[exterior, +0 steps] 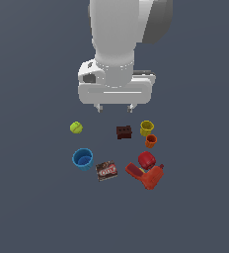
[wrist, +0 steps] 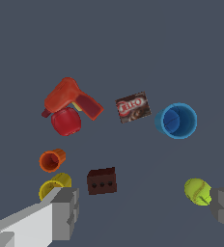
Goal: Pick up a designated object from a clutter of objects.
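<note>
The small orange cup (exterior: 151, 141) (wrist: 52, 160) stands upright on the grey floor, just in front of the yellow cup (exterior: 146, 128) (wrist: 54, 186) on the exterior view's right. My gripper (exterior: 115, 107) (wrist: 145, 212) hangs open high above the clutter, behind it, over the dark brown block (exterior: 124, 132) (wrist: 102, 181). Nothing sits between the fingers (wrist: 65, 211). One finger partly covers the yellow cup in the wrist view.
A yellow-green ball (exterior: 76, 127) (wrist: 197, 191) lies at the exterior view's left. A blue cup (exterior: 82, 159) (wrist: 177, 120) and brown box (exterior: 106, 170) (wrist: 133, 107) sit nearer the front. A red ball (exterior: 146, 159) (wrist: 66, 121) touches the red tool (exterior: 148, 176) (wrist: 70, 98).
</note>
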Controlling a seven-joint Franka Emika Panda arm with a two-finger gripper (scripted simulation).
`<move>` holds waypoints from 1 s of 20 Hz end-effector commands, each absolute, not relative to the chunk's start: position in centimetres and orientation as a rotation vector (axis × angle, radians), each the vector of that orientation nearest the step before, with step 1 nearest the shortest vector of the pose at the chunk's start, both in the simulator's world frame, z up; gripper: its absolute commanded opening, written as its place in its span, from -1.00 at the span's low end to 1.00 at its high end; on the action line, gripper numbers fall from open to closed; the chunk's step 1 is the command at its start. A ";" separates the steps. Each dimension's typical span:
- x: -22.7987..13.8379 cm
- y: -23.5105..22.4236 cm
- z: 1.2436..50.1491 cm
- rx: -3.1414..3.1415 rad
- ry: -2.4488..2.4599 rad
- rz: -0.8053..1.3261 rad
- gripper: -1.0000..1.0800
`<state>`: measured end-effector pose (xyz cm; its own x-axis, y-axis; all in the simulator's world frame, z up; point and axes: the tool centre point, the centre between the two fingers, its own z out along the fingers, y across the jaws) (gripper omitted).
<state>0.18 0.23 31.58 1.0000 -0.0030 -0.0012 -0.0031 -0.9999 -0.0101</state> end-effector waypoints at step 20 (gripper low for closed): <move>-0.5 2.3 28.8 -3.106 -0.004 0.075 0.92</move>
